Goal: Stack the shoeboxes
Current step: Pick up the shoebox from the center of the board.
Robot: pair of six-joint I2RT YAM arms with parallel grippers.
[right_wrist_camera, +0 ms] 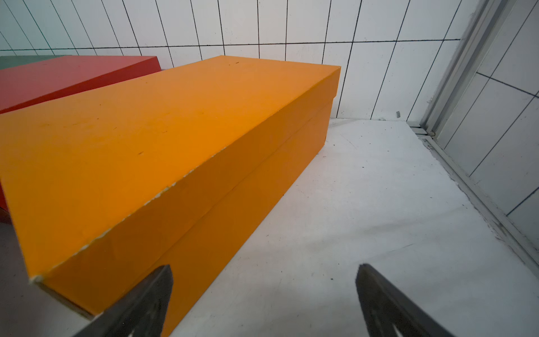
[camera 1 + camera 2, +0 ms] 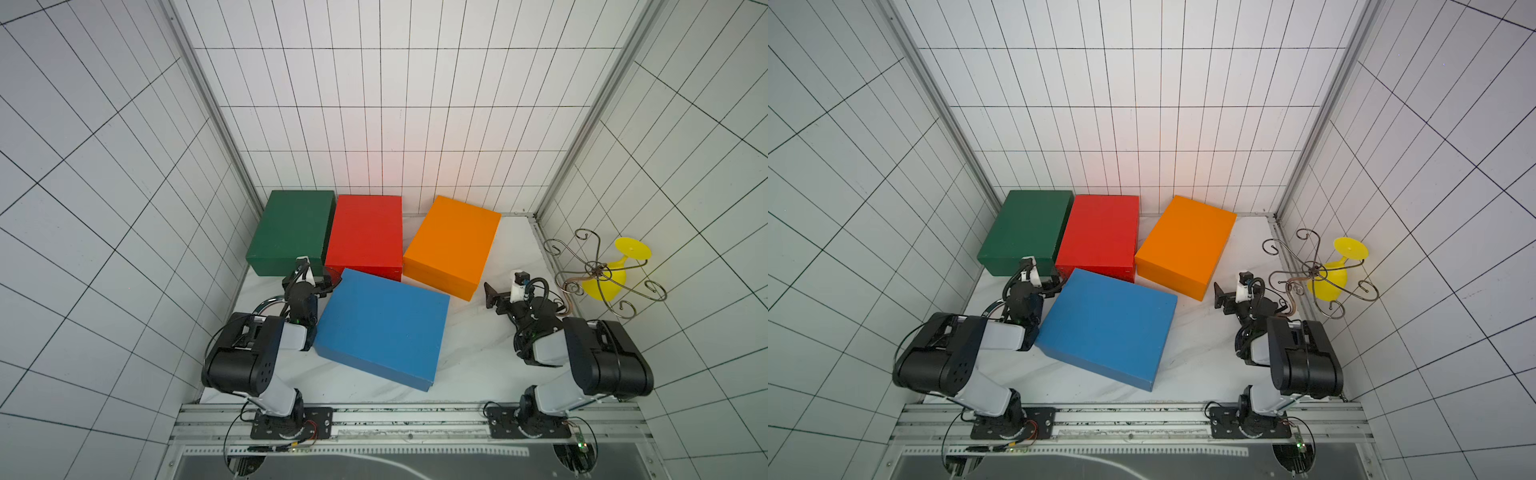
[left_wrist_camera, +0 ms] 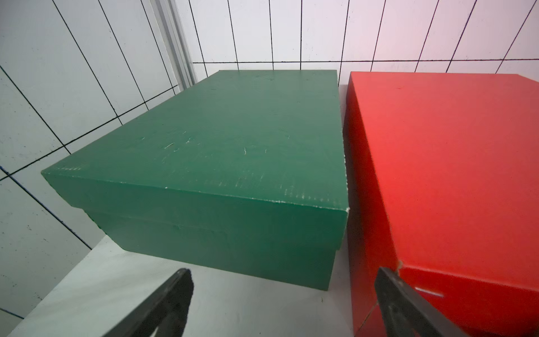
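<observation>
Left gripper (image 3: 283, 271) and right gripper (image 1: 264, 266) hang empty, jaws apart. Blue shoebox (image 2: 382, 324) lies in front, with green shoebox (image 2: 291, 228), red shoebox (image 2: 365, 232) and orange shoebox (image 2: 453, 245) behind, none stacked. Best press one box from both sides and lift it level.

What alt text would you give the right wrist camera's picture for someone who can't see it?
A closed orange shoebox fills most of the picture, lying on a white table before a tiled wall. A red shoebox lies beyond it. The right pincer stands open and empty, its two dark tips in the foreground.
</observation>
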